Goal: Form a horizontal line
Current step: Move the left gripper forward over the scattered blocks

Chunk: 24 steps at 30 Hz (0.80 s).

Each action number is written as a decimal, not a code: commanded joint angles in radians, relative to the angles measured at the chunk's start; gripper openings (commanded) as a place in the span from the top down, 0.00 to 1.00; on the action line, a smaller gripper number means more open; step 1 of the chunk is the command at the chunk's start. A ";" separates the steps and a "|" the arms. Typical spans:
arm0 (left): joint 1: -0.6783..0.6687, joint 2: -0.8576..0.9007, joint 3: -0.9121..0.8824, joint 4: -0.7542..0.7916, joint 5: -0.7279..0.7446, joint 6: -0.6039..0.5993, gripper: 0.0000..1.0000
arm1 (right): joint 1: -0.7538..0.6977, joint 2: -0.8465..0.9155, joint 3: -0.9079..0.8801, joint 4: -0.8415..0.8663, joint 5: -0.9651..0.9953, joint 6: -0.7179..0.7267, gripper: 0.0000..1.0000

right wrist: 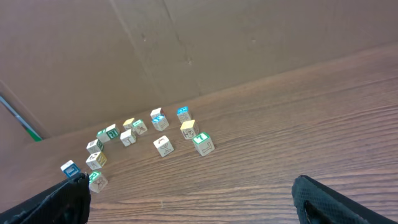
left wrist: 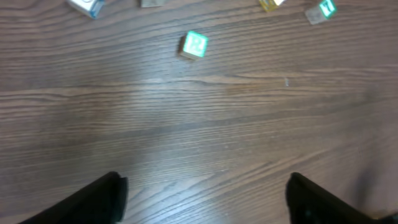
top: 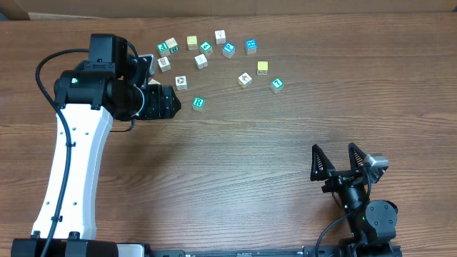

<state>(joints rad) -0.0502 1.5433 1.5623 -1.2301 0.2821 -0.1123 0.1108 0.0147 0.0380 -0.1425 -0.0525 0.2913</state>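
Some legible text is showing. The toy cubes [top: 201, 61] near the far edge of the table [top: 235, 164] are bearing letters.

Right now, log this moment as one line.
left gripper open, empty, short of teal cube | right gripper open, empty | white cubes scattered, no line yet

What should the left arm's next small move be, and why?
Probably shift the open left gripper over the nearby white-faced cube: no row is formed yet, and only a teal cube lies ahead of it.
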 commanded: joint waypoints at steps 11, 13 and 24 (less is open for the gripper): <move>0.004 0.006 0.017 0.011 -0.081 -0.051 0.12 | -0.006 -0.012 -0.003 0.007 -0.002 0.003 0.00; 0.004 0.006 0.017 0.011 -0.082 -0.053 0.10 | -0.006 -0.012 -0.003 0.007 -0.002 0.003 0.00; 0.004 0.006 0.017 0.035 -0.083 -0.054 0.09 | -0.006 -0.012 -0.003 0.007 -0.002 0.003 0.00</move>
<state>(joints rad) -0.0502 1.5433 1.5623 -1.2037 0.2081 -0.1555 0.1108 0.0147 0.0380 -0.1425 -0.0521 0.2916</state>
